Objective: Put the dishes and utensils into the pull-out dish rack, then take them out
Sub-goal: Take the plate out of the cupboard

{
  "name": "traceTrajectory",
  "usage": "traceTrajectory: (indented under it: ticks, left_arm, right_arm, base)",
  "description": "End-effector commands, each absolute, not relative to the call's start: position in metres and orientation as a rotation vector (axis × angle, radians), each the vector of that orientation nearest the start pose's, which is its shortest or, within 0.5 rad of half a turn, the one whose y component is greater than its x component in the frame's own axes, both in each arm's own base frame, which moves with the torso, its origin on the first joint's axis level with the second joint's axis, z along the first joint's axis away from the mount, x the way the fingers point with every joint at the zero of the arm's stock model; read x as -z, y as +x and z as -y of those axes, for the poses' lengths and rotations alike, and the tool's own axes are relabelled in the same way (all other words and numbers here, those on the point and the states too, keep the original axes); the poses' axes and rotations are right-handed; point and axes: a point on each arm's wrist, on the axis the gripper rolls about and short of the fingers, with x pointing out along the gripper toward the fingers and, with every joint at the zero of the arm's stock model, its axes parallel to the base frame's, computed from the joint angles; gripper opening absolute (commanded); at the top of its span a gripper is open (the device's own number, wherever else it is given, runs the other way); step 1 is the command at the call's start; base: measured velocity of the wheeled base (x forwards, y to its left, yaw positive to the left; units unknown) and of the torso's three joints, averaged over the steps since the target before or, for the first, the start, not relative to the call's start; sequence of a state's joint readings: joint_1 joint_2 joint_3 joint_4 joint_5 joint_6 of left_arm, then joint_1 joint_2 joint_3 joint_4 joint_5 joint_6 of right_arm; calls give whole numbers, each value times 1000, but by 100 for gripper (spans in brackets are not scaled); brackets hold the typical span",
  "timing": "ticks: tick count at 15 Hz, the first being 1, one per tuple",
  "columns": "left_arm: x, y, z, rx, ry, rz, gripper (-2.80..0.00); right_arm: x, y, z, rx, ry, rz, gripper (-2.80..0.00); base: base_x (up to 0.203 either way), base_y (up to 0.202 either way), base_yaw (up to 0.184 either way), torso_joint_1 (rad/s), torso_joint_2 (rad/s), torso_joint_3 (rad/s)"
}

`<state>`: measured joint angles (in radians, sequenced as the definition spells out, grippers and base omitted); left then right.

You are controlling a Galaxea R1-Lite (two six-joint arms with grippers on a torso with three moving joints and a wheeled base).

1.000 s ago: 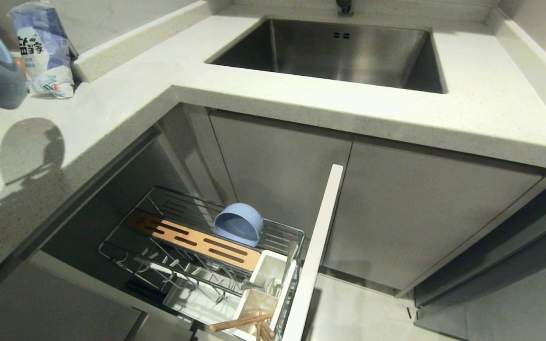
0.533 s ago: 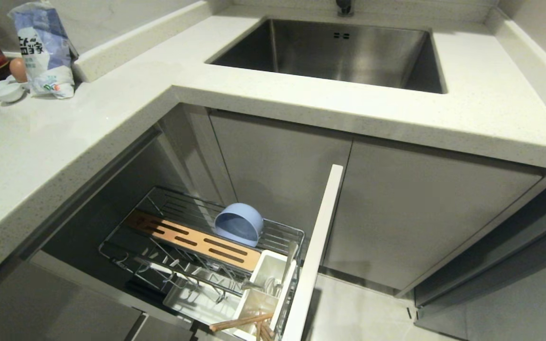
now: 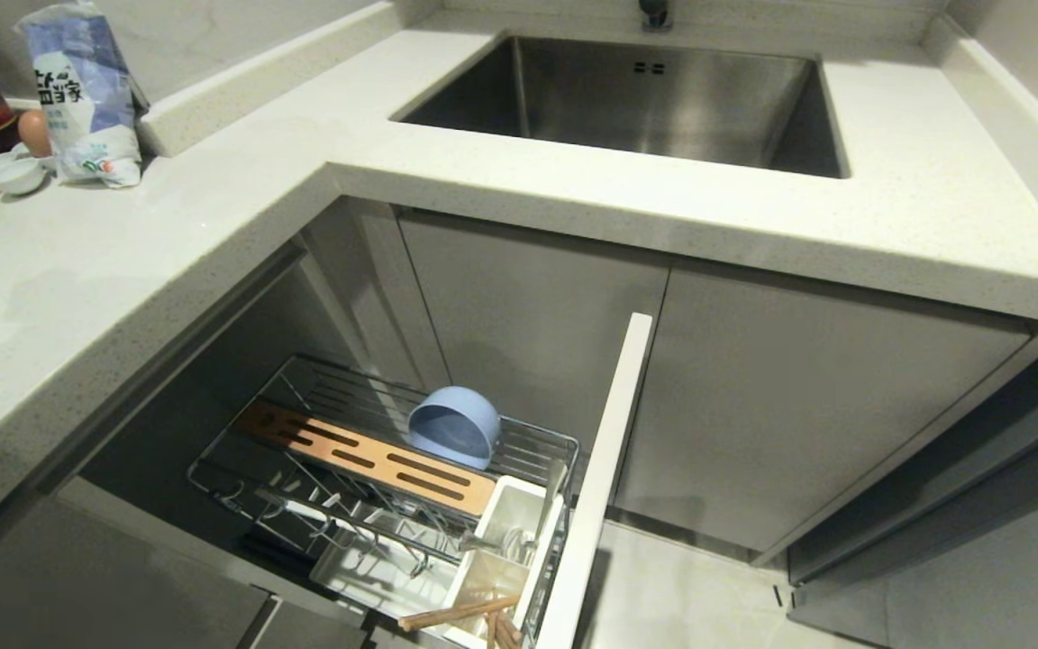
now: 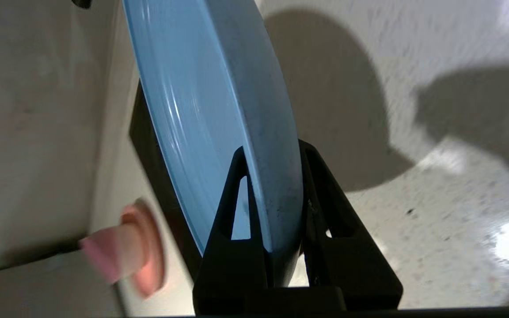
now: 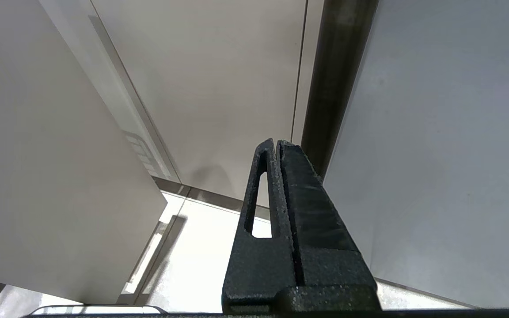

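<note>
Left claw, outside the head view, clamps the rim of the large shallow oval light-blue plate, held on edge above the pale speckled bench. Right claw is parked beside grey cabinet panels, fingers pressed together. The chrome wire pull-out dish rack stands open, carrying the round matte-blue bowl, light wooden chopsticks and a silver metal spoon in its white plastic caddy.

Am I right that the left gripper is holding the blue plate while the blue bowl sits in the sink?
Not quite: the head view shows the blue bowl in the pull-out dish rack, not the sink. The left gripper does hold the blue plate.
</note>
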<state>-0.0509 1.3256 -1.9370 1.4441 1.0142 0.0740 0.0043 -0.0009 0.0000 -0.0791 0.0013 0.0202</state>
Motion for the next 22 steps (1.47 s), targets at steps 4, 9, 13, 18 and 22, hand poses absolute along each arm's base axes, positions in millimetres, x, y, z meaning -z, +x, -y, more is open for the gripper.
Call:
traceTrajectory:
  ticks: [4, 9, 13, 18, 22]
  left_arm:
    - [-362, 143, -14, -832, 611, -1009, -280]
    - [-348, 171, -13, -749, 578, -1084, -280]
    - [-345, 179, -14, -721, 541, -1098, -280]
    - [-346, 176, -14, -715, 509, -1081, 0]
    - [-353, 167, -13, -698, 438, -1011, 0]
  right_arm:
    - [-76, -21, 0, -7, 20, 55, -280]
    - [-76, -21, 0, -7, 20, 55, -280]
    - [-76, -21, 0, -7, 22, 55, -280]
    - [-76, -21, 0, -7, 20, 55, -280]
    - [-76, -21, 0, -7, 20, 55, -280]
  base:
    - [0, 0, 0, 0, 0, 0]
    - [0, 0, 0, 0, 0, 0]
    - [0, 0, 0, 0, 0, 0]
    - [0, 0, 0, 0, 0, 0]
    - [0, 0, 0, 0, 0, 0]
